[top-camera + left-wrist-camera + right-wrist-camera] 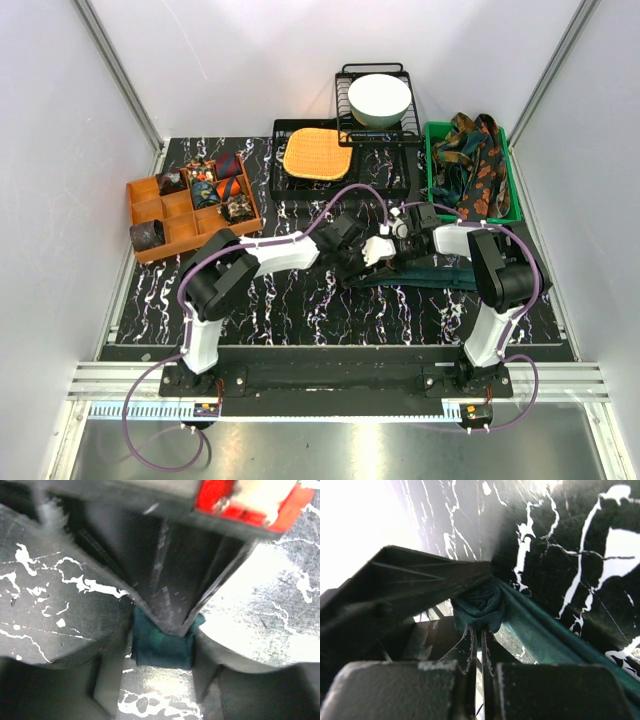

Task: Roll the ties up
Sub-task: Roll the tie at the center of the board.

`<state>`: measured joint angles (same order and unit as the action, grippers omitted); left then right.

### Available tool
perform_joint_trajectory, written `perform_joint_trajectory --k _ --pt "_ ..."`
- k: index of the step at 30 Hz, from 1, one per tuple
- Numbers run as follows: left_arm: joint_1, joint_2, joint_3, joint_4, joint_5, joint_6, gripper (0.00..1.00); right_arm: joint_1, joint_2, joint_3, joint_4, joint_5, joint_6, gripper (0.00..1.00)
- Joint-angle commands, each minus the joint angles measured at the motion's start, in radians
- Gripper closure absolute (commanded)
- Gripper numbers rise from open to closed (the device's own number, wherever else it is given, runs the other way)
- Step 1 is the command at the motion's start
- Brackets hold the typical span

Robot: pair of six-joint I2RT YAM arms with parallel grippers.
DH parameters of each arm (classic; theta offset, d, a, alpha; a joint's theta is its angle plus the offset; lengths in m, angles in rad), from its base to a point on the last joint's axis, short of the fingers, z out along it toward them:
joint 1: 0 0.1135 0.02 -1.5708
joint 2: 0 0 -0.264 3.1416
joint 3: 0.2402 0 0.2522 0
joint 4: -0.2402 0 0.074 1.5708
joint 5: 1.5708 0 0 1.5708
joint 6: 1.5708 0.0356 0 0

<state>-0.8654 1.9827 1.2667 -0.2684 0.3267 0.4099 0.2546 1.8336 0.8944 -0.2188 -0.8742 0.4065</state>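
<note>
Left hand (162, 652) pinches teal tie (161, 642); right hand (480, 632) pinches its coiled end.

From above, the left gripper (368, 258) and right gripper (398, 238) cover the coiled end of the teal tie (445, 272). The left wrist view shows only a small patch under the blurred right gripper; whether the left gripper clamps it is unclear.

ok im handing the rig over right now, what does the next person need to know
left gripper: shut on the teal tie.
right gripper: shut, pinching the small coil begun at that tie's end.
the tie's other length lies flat on the table.
done: several rolled ties sit in the orange tray.
left: finish this coil, then roll the patterned ties in the green bin.
</note>
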Motion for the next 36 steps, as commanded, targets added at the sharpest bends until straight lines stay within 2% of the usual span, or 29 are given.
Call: perform_joint_trajectory --k 1,3,4,5,7,8,11,14,17,22,25,27,29,30,31,32,33,35,36 --pt "0.023 0.018 -0.191 0.038 0.092 -0.033 0.39 0.003 0.058 0.018 -0.094 0.122 -0.077 1.0" --pt "0.052 -0.021 -0.279 0.22 0.168 -0.072 0.34 0.003 0.076 0.032 -0.117 0.154 -0.093 1.0" --pt "0.063 -0.027 -0.303 0.265 0.196 -0.086 0.33 0.003 0.096 0.038 -0.145 0.167 -0.1 1.0" --pt "0.075 -0.031 -0.36 0.417 0.216 -0.129 0.33 0.003 0.104 0.046 -0.154 0.182 -0.104 1.0" --pt "0.112 -0.033 -0.414 0.555 0.284 -0.17 0.32 0.003 0.131 0.067 -0.183 0.204 -0.109 1.0" --pt "0.123 -0.035 -0.476 0.718 0.305 -0.209 0.32 0.003 0.139 0.075 -0.195 0.213 -0.113 1.0" --pt "0.143 -0.006 -0.582 1.023 0.357 -0.235 0.31 0.003 0.161 0.092 -0.224 0.242 -0.121 1.0" --pt "0.147 0.051 -0.619 1.22 0.431 -0.24 0.31 0.003 0.188 0.112 -0.244 0.264 -0.12 1.0" --pt "0.147 0.108 -0.622 1.343 0.474 -0.243 0.31 0.002 0.2 0.118 -0.254 0.268 -0.117 1.0" --pt "0.141 0.169 -0.603 1.434 0.469 -0.243 0.34 0.003 0.228 0.133 -0.271 0.258 -0.121 1.0" --pt "0.141 0.182 -0.581 1.413 0.463 -0.249 0.39 0.003 0.237 0.136 -0.271 0.247 -0.118 1.0" --pt "0.14 0.17 -0.563 1.341 0.448 -0.212 0.53 0.003 0.237 0.14 -0.271 0.241 -0.121 1.0" --pt "0.126 0.121 -0.526 1.137 0.402 -0.148 0.65 0.003 0.231 0.14 -0.264 0.224 -0.126 1.0" --pt "0.121 0.102 -0.491 0.979 0.381 -0.096 0.67 0.003 0.225 0.138 -0.261 0.219 -0.126 1.0" --pt "0.115 0.069 -0.468 0.891 0.349 -0.076 0.71 0.002 0.222 0.14 -0.263 0.198 -0.126 0.98" --pt "0.112 0.058 -0.44 0.797 0.309 -0.053 0.74 0.002 0.208 0.14 -0.261 0.186 -0.126 0.88" --pt "0.111 0.047 -0.402 0.658 0.29 -0.01 0.75 0.002 0.194 0.143 -0.261 0.178 -0.123 0.84" --pt "0.108 0.024 -0.374 0.55 0.237 0.027 0.77 -0.006 0.14 0.141 -0.272 0.147 -0.126 0.76" --pt "0.108 0.015 -0.341 0.437 0.226 0.064 0.78 -0.012 0.118 0.141 -0.275 0.127 -0.126 0.66"
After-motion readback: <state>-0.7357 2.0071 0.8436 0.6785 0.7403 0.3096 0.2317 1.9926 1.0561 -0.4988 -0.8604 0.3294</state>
